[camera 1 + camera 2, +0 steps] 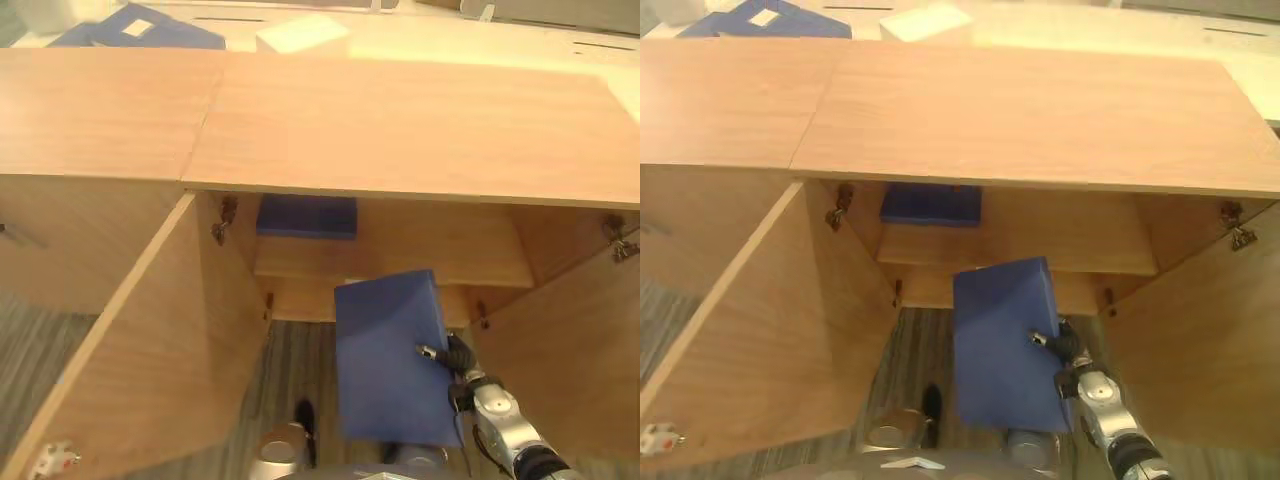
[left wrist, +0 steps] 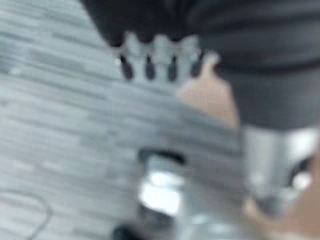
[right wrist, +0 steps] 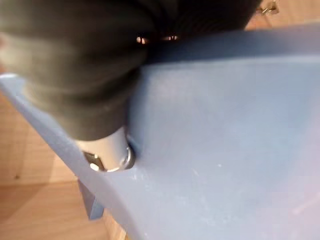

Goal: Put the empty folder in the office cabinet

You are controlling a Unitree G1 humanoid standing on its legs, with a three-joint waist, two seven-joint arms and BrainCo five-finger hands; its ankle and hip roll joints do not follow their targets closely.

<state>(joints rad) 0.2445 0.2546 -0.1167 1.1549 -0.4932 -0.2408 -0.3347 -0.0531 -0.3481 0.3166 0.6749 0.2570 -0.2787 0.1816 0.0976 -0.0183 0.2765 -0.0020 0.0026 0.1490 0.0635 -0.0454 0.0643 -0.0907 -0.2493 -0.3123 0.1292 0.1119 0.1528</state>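
Right hand (image 1: 462, 362) clamped on blue folder (image 1: 388, 350), before open cabinet (image 1: 400, 140)

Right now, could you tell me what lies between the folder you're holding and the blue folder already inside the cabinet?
Only bare wooden shelf separates the held folder from the stored folder, seen in both eye views.

A folder (image 1: 390, 360) stands before the open cabinet (image 1: 400, 130), another folder (image 1: 306, 216) inside.

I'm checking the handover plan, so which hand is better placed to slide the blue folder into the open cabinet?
The right hand. It already grips the blue folder at its edge, right before the open cabinet. The left hand hangs over the floor.
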